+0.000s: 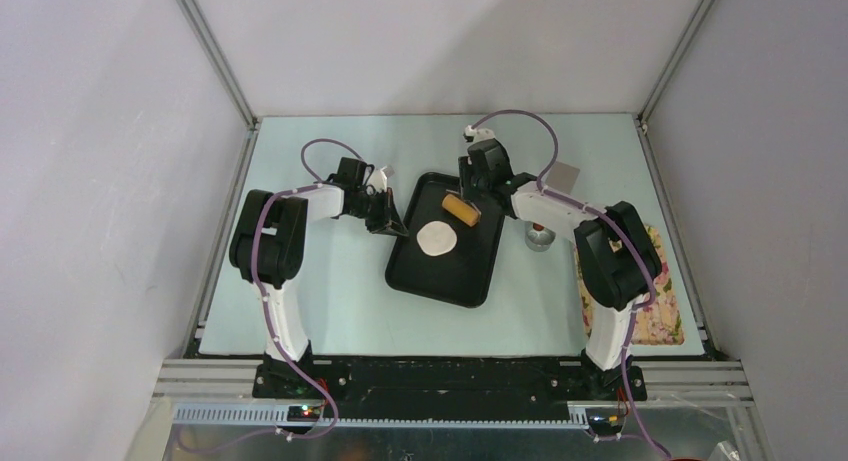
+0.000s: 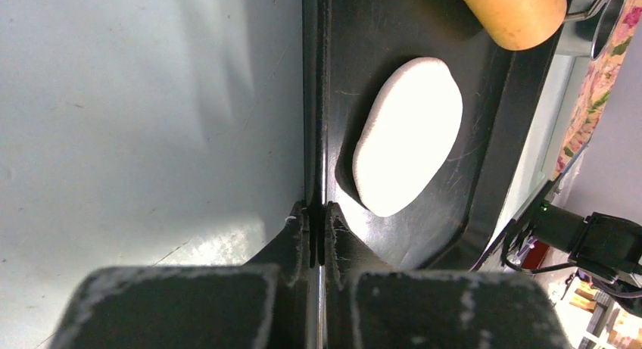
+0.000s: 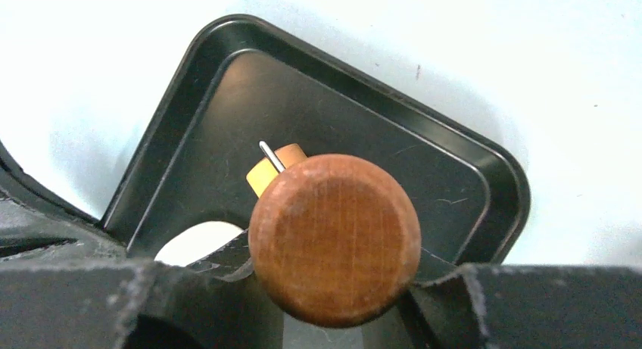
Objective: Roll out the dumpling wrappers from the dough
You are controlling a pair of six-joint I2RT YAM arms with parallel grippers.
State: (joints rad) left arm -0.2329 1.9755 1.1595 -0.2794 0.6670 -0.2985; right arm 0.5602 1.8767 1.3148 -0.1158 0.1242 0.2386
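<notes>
The dough (image 1: 437,239) is a flattened white oval lying in the middle of the black tray (image 1: 450,276). My left gripper (image 1: 392,224) is shut on the tray's left rim; in the left wrist view its fingers (image 2: 318,213) pinch the thin rim, with the dough (image 2: 409,137) just beyond. My right gripper (image 1: 470,203) is shut on a wooden rolling pin (image 1: 461,210) held over the tray's far part, beside the dough. In the right wrist view the pin's round end (image 3: 335,239) fills the space between the fingers, and a bit of dough (image 3: 198,241) shows below left.
A round steel cup (image 1: 540,237) stands right of the tray, under the right arm. A floral cloth (image 1: 665,291) lies at the table's right edge. A small grey square (image 1: 565,174) sits behind the right arm.
</notes>
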